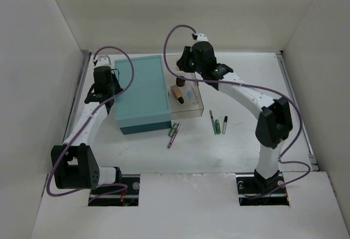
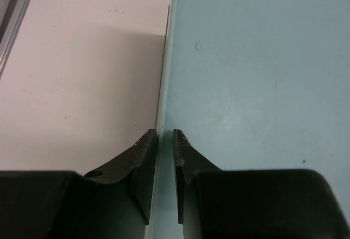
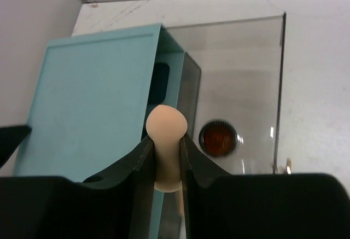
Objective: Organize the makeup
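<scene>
My right gripper [image 1: 184, 65] is shut on the peach egg-shaped sponge [image 3: 167, 127] and holds it above the clear drawer [image 3: 240, 80], which is pulled out of the teal box [image 1: 142, 94]. The brown round pot [image 3: 218, 138] lies in the drawer, and the top view shows it [image 1: 179, 79] beside the beige dark-capped bottle [image 1: 176, 93]. A green and a red pencil [image 1: 174, 134] lie on the table in front of the drawer. Two dark pencils [image 1: 211, 120] and the green tube [image 1: 217, 125] lie further right. My left gripper [image 1: 101, 94] sits at the box's left edge [image 2: 164, 75], its jaws almost together and empty.
White walls close in the table at the back and both sides. A metal rail [image 1: 298, 102] runs along the right edge. The right arm's forearm [image 1: 246, 94] reaches over the table behind the dark pencils.
</scene>
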Action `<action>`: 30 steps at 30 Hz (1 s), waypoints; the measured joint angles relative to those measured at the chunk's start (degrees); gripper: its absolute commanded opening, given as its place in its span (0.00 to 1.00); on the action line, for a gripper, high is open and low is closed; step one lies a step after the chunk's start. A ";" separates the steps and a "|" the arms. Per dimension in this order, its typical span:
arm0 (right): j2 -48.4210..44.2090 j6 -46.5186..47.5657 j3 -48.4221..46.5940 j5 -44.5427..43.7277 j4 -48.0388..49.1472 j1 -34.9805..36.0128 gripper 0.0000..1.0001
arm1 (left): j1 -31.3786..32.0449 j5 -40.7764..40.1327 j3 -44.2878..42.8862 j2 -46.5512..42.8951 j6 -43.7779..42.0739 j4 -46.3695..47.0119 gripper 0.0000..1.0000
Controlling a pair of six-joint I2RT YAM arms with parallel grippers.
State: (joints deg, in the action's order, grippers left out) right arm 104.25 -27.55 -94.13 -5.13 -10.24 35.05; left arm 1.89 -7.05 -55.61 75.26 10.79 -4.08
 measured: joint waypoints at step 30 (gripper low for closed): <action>-13.22 3.50 23.23 0.13 5.88 -11.54 0.22 | 0.02 -0.09 -0.02 0.37 -0.24 0.61 0.14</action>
State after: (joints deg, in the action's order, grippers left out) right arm 91.02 -24.05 -70.89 -4.99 -4.36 23.51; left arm 1.91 -7.14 -55.64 75.64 10.55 -3.46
